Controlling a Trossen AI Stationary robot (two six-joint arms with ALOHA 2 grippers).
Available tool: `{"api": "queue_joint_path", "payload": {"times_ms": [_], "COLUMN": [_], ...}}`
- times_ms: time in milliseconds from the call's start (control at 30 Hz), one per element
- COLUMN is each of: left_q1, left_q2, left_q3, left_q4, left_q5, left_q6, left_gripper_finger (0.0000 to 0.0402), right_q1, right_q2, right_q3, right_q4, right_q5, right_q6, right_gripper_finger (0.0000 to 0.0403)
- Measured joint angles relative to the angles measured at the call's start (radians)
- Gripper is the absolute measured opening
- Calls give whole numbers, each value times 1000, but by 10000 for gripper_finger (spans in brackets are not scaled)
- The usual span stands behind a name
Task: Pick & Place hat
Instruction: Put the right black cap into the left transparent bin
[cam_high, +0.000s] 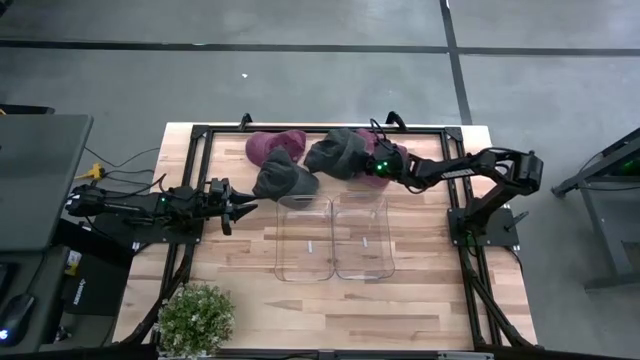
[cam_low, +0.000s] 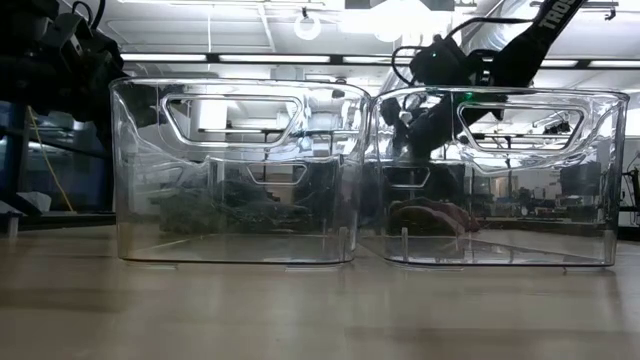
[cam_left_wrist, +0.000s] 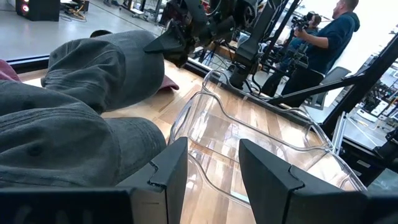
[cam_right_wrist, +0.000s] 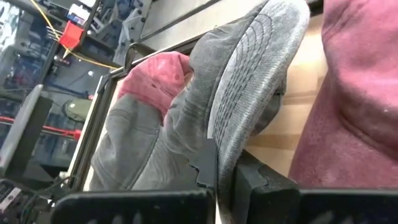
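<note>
Several caps lie along the table's far side, beyond two clear bins. A maroon cap (cam_high: 275, 145) is farthest left, and a dark grey cap (cam_high: 285, 180) sits just in front of it. A second grey cap (cam_high: 338, 153) (cam_right_wrist: 249, 81) is in my right gripper (cam_high: 372, 165) (cam_right_wrist: 227, 177), which is shut on it. Another maroon cap (cam_high: 392, 160) (cam_right_wrist: 360, 93) lies under that arm. My left gripper (cam_high: 243, 207) (cam_left_wrist: 211, 168) is open and level. It sits just left of the first grey cap (cam_left_wrist: 62, 143) and touches nothing. My right gripper pinches the second grey cap's stitched brim (cam_right_wrist: 239, 134) between its two fingers, coming slanted down from the table's right. The brim stands on edge in the hold. The crown (cam_left_wrist: 106, 62) spreads away toward the left and looks to be resting on the table.
Two clear plastic bins (cam_high: 305, 237) (cam_high: 362, 235) stand side by side mid-table, right of my left gripper. A potted plant (cam_high: 195, 318) sits at the near left corner. A black frame rail (cam_high: 320, 128) runs along the far edge. People stand in the room beyond the table.
</note>
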Motion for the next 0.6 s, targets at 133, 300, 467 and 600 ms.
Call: {"api": "queue_joint_path", "payload": {"times_ms": [133, 300, 467, 600], "left_q1": [0, 0, 0, 0], "left_q2": [0, 0, 0, 0], "left_q3": [0, 0, 0, 0], "left_q4": [0, 0, 0, 0], "left_q5": [0, 0, 0, 0], "left_q6": [0, 0, 0, 0], "left_gripper_finger": [138, 138, 138, 138], "right_q1": [15, 34, 47, 47], "right_q2": [-47, -117, -183, -229], "right_q3": [-1, -1, -2, -2], "right_q4": [-24, -97, -115, -115], "right_q5": [32, 68, 70, 40], "right_q6": [-46, -85, -107, -108], "right_gripper_finger": [6, 6, 5, 5]}}
